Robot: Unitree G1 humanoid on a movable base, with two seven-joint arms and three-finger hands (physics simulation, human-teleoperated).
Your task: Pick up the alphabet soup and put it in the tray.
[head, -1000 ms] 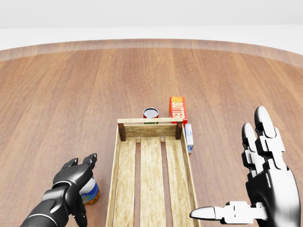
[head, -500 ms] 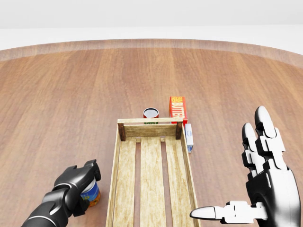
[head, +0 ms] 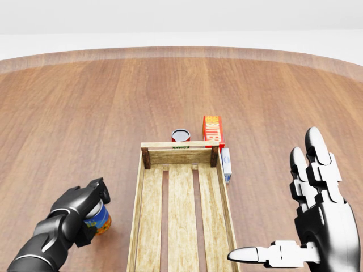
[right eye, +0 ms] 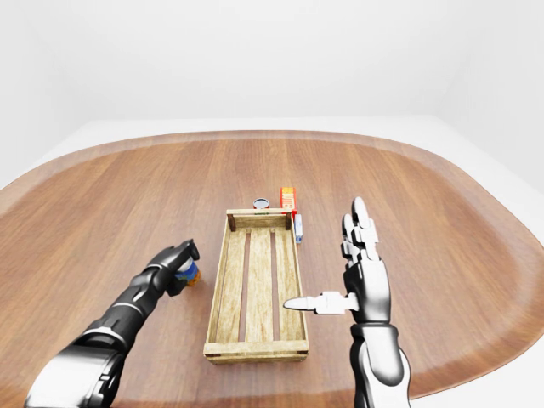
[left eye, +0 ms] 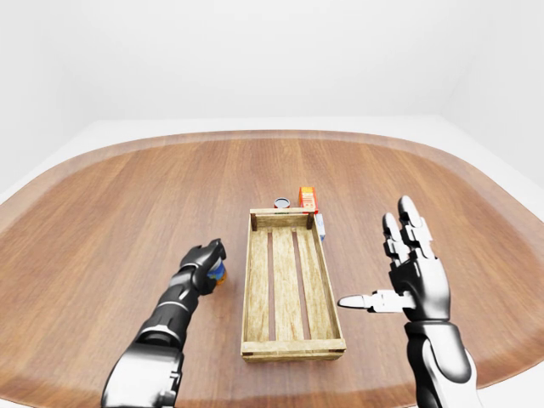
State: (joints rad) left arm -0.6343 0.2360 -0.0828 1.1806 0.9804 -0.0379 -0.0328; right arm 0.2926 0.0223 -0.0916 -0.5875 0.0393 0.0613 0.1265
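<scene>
— Which step is this?

— The grasp, as I judge it. The left hand (head: 79, 208) has its dark fingers (head: 97, 191) wrapped round the alphabet soup (head: 97, 220), a can with a blue and orange label. The can sits low at the left of the head view, just beside the tray (head: 138, 226) but outside its left wall. Whether it rests on the desk (head: 85, 113) or is already a touch clear of it, I cannot tell.

— And the other hand?

— The right hand (head: 315, 218) hangs to the right of the tray, fingers spread wide, thumb pointing toward the tray, holding nothing (it seems to be idle).

— What does the next move call for?

— Likely a lift high enough to clear the left wall, then a carry rightward over the slatted floor, and a release with the can upright.

— Anything in the way?

— Not inside the tray. A second can (head: 181, 135) and a red butter box (head: 212, 130) stand past its top end, and a small white and blue carton (head: 226, 163) beside its right wall, near the top corner, well apart from that path.
</scene>
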